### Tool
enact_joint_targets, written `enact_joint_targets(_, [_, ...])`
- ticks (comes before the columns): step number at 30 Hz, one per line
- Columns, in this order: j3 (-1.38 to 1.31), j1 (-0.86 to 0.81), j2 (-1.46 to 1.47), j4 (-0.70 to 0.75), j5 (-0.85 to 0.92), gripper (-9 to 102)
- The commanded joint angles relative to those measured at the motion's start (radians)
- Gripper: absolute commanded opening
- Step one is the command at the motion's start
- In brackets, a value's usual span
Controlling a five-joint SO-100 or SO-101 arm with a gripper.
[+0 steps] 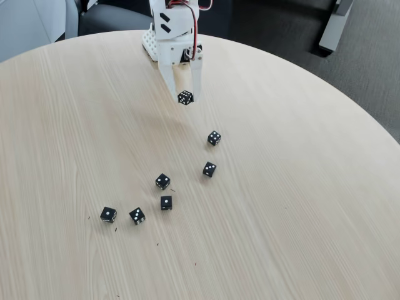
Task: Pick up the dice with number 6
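Fixed view: gripper pinches the dice with number 6 at its fingertips.

We note the arm in the fixed view at the table's far edge: white plastic shell, blocky segments. Black slanted marks on the upper housing. Red wires loop at the top and run down its right side. The gripper has two tapering white fingers; a dark opening sits at their root.
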State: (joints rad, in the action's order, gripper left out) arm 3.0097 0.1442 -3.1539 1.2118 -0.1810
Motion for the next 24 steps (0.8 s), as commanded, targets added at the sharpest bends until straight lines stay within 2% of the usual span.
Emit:
enact_joint_targets(1, [-0.003,0.002,-0.008,-0.003,-0.006,1])
enact_joint_targets(24, [-0.003,0.002,-0.008,-0.003,-0.006,1])
